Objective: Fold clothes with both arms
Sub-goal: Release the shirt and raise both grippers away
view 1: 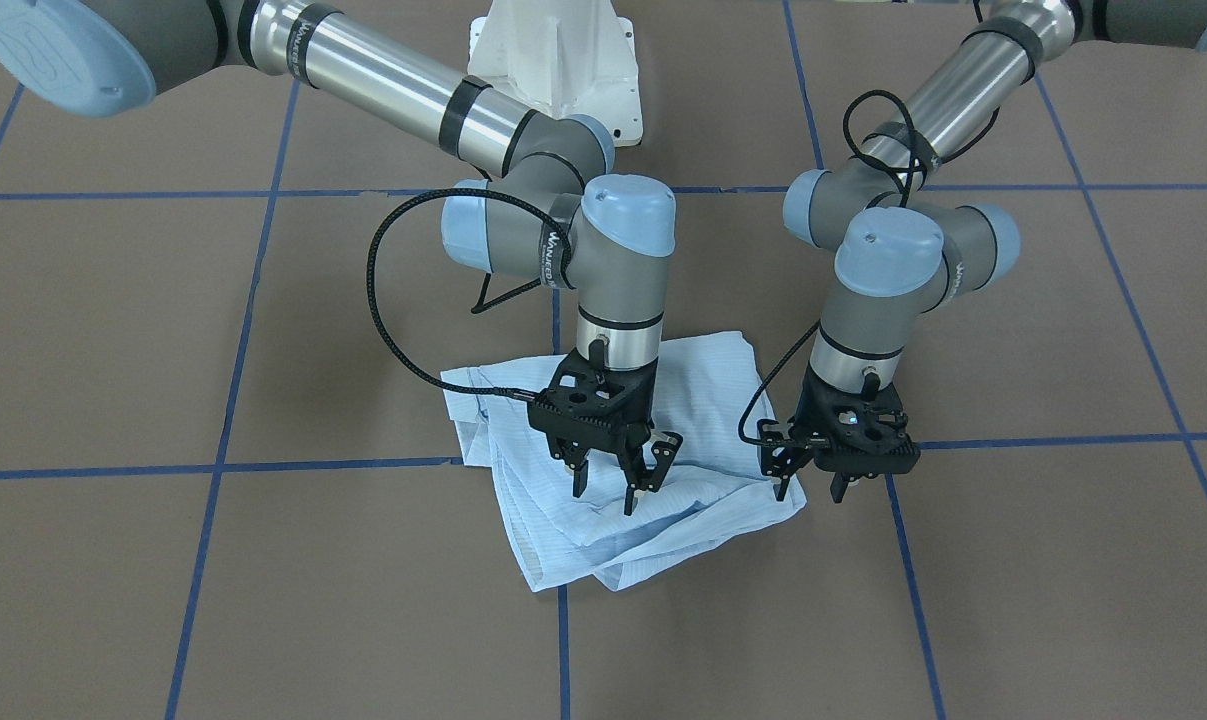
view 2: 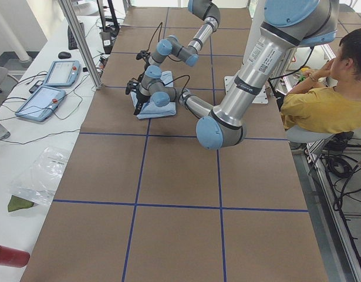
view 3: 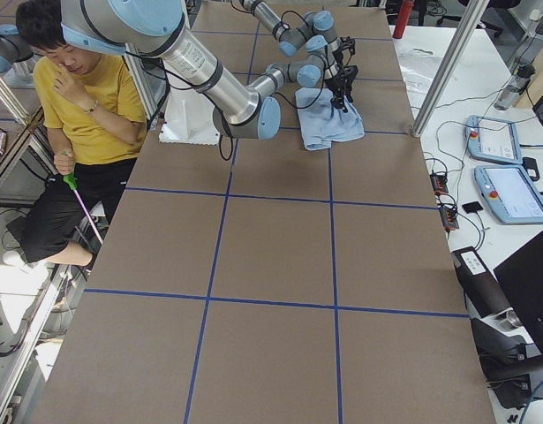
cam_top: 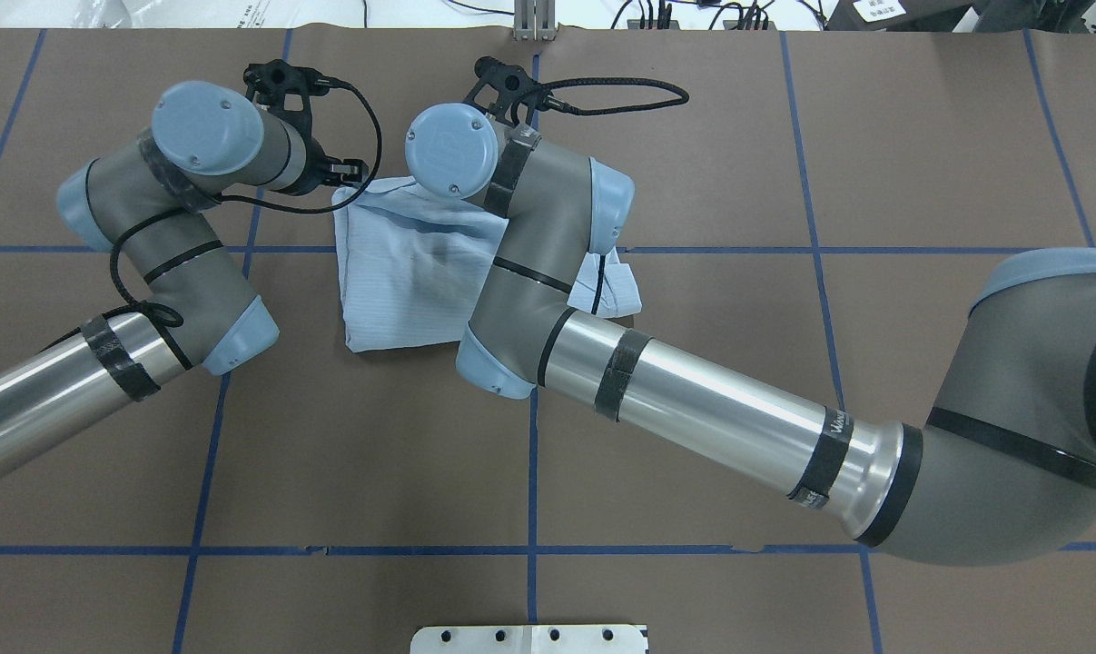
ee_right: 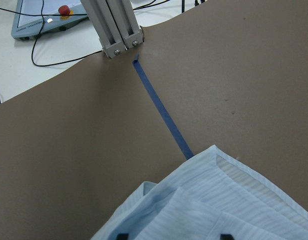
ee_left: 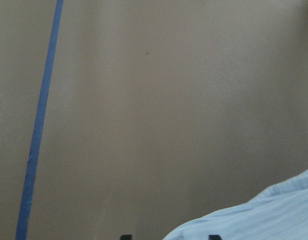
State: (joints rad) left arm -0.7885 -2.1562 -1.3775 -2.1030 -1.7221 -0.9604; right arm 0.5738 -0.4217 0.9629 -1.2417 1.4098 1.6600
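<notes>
The light blue striped shirt lies folded into a rough square bundle on the brown table, near the middle of its far half. My right gripper hangs open and empty just above the shirt's middle; its fingertips show apart over the folded layers. My left gripper is open and empty at the shirt's corner, just above the table. In the left wrist view its fingertips are apart, with a shirt edge between them at the lower right.
The brown table cover carries a grid of blue tape lines. The white pedestal base stands behind the shirt. An aluminium post rises at the table's far edge. A seated person is beside the base.
</notes>
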